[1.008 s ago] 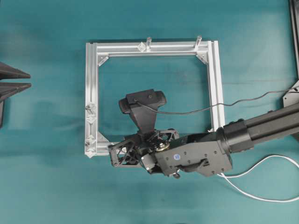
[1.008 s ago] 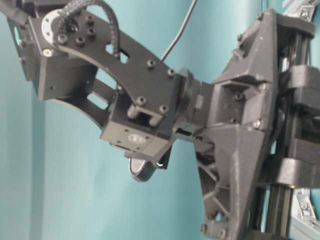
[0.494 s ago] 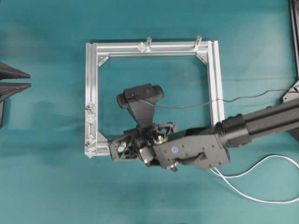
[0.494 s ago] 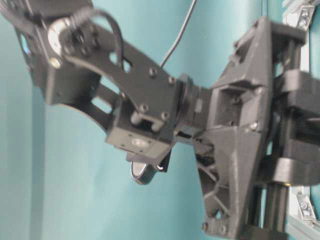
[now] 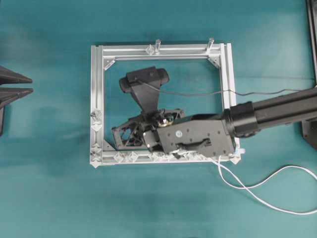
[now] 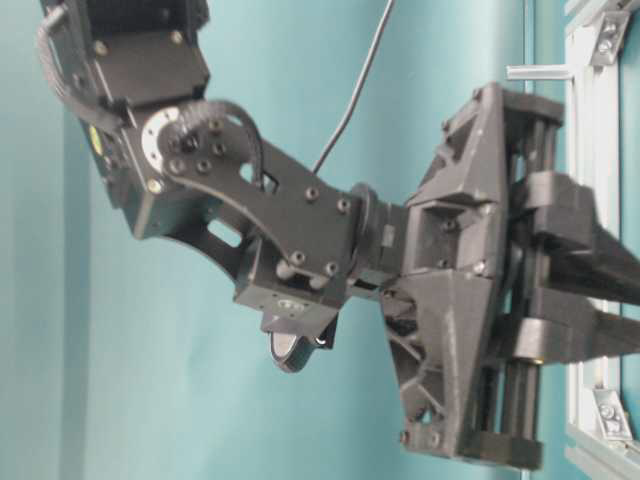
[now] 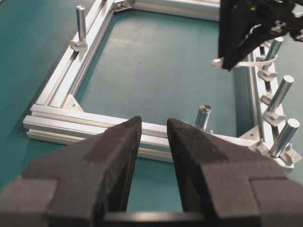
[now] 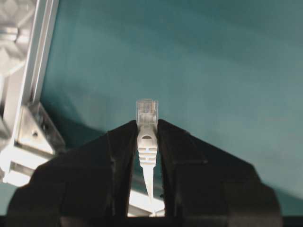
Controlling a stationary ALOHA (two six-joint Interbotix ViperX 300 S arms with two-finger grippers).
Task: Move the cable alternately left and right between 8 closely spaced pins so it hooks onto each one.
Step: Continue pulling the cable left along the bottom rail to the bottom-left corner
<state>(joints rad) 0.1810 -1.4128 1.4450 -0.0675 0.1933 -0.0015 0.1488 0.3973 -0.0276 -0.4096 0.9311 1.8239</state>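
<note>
The white cable [image 5: 257,191] runs from the lower right up to the frame's bottom rail and along it under my right arm. My right gripper [image 5: 115,140] hovers inside the frame near its lower left corner, shut on the cable's plug [image 8: 147,126]; the clear tip sticks out past the fingertips. Small diamond-based pins [image 5: 125,157] line the bottom rail, with more pins [image 5: 95,120] on the left rail. In the left wrist view the pins [image 7: 284,92] stand as short silver pegs beside the right gripper [image 7: 229,62]. My left gripper [image 7: 154,124] is open and holds nothing, left of the frame [image 5: 29,85].
The square aluminium frame [image 5: 225,89] lies on the teal table. Two taller silver posts [image 5: 157,45] [image 5: 210,43] stand on its top rail. A thin black camera wire [image 5: 257,92] crosses the right rail. The right arm fills the table-level view, with the frame's rail [image 6: 582,200] behind it.
The right arm has swung from below the bottom rail up into the frame, pulling the cable onto that rail. The left gripper has not moved.
</note>
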